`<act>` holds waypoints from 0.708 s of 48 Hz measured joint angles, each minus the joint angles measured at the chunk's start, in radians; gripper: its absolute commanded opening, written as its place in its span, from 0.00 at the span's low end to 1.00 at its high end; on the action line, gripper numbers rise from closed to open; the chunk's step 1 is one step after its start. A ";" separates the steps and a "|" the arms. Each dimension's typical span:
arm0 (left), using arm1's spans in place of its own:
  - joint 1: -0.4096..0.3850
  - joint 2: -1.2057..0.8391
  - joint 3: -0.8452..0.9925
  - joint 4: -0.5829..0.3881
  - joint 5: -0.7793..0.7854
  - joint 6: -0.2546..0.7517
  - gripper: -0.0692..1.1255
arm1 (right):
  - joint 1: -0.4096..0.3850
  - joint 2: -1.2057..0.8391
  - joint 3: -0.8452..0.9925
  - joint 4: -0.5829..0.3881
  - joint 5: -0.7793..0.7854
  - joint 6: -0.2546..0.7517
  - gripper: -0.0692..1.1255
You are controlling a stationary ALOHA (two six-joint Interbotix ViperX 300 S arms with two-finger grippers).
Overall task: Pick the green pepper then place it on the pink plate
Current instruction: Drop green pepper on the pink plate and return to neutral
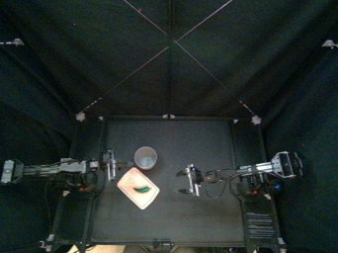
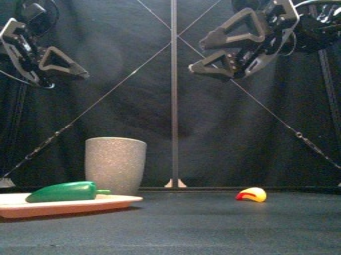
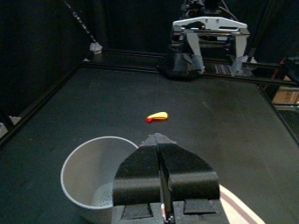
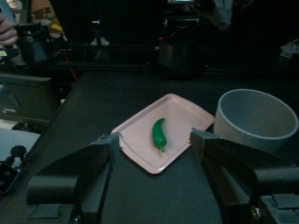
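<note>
Green pepper (image 2: 63, 191) lies flat on the pink plate (image 2: 118, 204), at 6 o'clock from the grey speckled cup (image 2: 115, 163). Left pincer (image 3: 162, 144) clenched, empty. Right pincer (image 1: 193, 180) released, empty. Pepper looks like light, stiff, slick plastic. Pinch across its thick mid-body, not the tapered tip.

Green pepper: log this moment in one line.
green pepper on pink plate | left gripper shut, empty, raised | right gripper open, empty, raised | grey cup behind plate | yellow-red toy off plate
</note>
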 measured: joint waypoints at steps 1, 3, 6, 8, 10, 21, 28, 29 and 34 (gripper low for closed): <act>0.000 0.000 0.000 0.002 0.002 0.000 0.20 | -0.003 -0.003 0.005 -0.002 -0.005 0.002 0.87; 0.000 0.000 0.002 0.006 0.000 0.000 0.20 | -0.006 -0.008 0.009 -0.002 -0.008 0.002 0.87; 0.000 0.000 0.002 0.012 0.000 0.000 0.20 | -0.011 -0.012 0.014 -0.003 -0.011 0.002 0.87; 0.000 0.000 0.002 0.015 0.000 0.000 0.20 | -0.012 -0.014 0.018 -0.005 -0.012 0.000 0.87; 0.000 0.000 0.002 0.017 0.000 0.000 0.20 | -0.014 -0.015 0.020 -0.006 -0.012 0.002 0.87; 0.000 0.000 0.002 0.017 -0.002 0.000 0.20 | -0.028 -0.015 0.025 -0.006 -0.012 0.002 0.87; 0.000 0.000 0.002 0.018 -0.006 0.000 0.20 | -0.031 -0.015 0.025 -0.008 -0.012 0.002 0.87; 0.000 0.000 0.002 0.018 -0.006 0.000 0.20 | -0.031 -0.015 0.025 -0.008 -0.012 0.002 0.87; -0.002 0.000 0.000 0.017 -0.006 0.000 0.20 | -0.032 -0.015 0.025 -0.006 -0.012 0.002 0.87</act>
